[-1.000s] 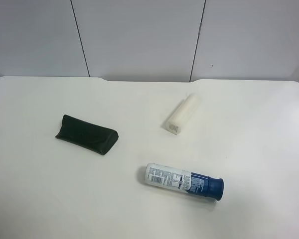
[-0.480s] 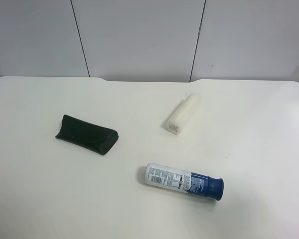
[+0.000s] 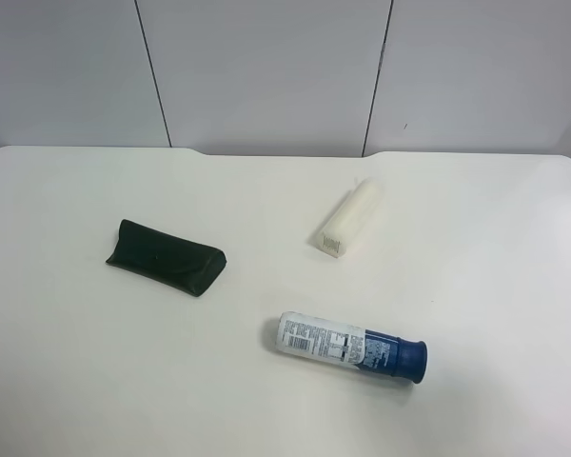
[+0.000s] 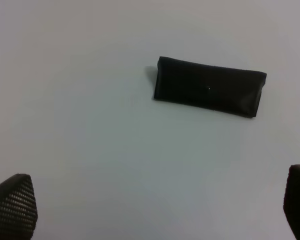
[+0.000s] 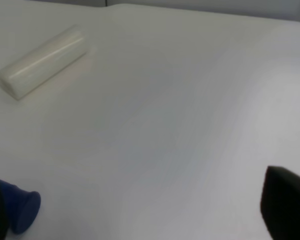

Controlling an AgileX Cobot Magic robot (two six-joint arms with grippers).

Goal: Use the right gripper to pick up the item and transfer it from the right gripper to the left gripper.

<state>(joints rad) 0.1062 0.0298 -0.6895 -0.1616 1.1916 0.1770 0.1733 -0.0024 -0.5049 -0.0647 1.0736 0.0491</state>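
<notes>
Item (image 3: 166,256): the dark soft case lies flat on the white table (image 3: 76,381), on the left side of the exterior high view, and nothing touches it. It looks black there, and I cannot make out any green. From my left wrist view I see the whole case (image 4: 209,93) lying alone on the table, well apart from my left gripper (image 4: 155,210). Only the two tips of that gripper show at the edge of the view, far from each other, so it is spread wide with nothing between.

My right gripper (image 5: 140,220) is also cut off. I see only one dark finger (image 5: 286,202) at one corner and a dark bit at the other, wide apart, holding nothing. Just beside that dark bit is the blue cap (image 5: 23,211) of the bottle (image 3: 350,346), which lies on its side. The white block (image 3: 346,218) lies farther off. Neither of my arms shows in the exterior high view.
</notes>
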